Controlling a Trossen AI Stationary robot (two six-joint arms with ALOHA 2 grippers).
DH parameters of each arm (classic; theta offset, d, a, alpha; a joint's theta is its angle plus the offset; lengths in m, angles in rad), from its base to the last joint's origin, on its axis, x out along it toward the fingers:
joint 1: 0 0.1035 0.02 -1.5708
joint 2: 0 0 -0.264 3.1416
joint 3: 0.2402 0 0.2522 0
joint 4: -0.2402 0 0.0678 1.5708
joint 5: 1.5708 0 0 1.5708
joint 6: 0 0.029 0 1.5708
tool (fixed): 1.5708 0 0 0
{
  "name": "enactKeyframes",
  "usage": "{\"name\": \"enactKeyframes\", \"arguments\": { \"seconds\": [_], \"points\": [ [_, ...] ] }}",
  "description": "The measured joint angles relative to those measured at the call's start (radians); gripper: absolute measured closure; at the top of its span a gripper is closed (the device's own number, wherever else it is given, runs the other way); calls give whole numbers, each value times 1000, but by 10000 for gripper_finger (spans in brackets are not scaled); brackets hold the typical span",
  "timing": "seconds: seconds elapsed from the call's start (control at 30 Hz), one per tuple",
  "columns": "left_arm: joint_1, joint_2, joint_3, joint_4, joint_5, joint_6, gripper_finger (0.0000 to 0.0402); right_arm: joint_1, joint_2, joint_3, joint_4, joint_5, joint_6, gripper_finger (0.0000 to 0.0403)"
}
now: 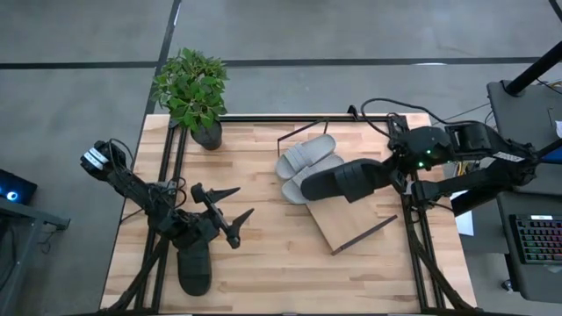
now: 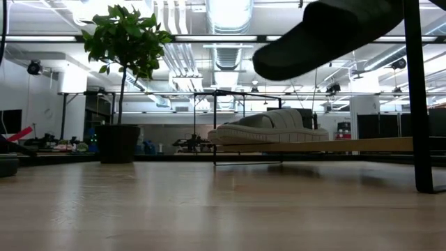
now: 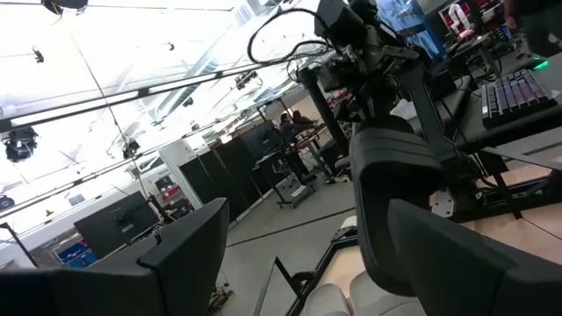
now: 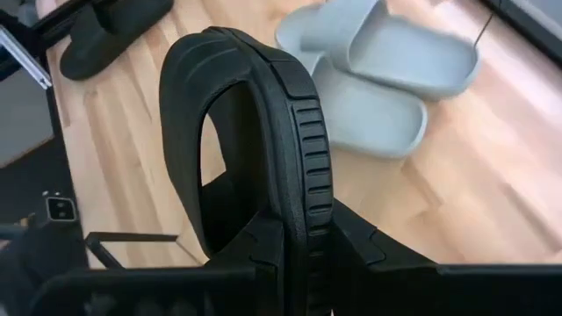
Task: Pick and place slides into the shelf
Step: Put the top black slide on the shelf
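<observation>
Two light grey slides [image 1: 307,162] lie side by side on the far end of the shelf [image 1: 356,226], a slanted plywood board in a black rod frame. My right gripper [image 1: 393,171] is shut on a black slide [image 1: 344,181], which hangs in the air over the shelf, near the grey pair. A second black slide [image 1: 195,268] lies on the table at the near left. Just beyond it my left gripper [image 1: 245,200] stands open, clear of the table, with nothing between its fingers. My right gripper pinches the black slide's sole [image 4: 307,230] at the end nearest the gripper, one finger [image 4: 364,250] on each flat face. The fingers slant down from the table's right side and lie along the slide. It is lifted clear, tilted, sole down, its free end [image 2: 279,59] lowest.
A potted plant [image 1: 195,92] stands at the table's far left corner. Black frame rails run along the table's left [image 1: 167,154] and right [image 1: 420,241] sides. Bare wood lies between the shelf and my left arm.
</observation>
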Motion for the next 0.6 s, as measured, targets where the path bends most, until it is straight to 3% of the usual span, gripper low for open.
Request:
{"name": "enactKeyframes", "arguments": {
  "seconds": [0.47, 0.6],
  "points": [
    [0, 0, 0, 0, -1, 0, 107, -20, 30, -160, 47, -130, 58, 363],
    [0, 0, 0, 0, -2, 0, 107, -69, 24, -210, 112, -224, 54, 363]
  ]
}}
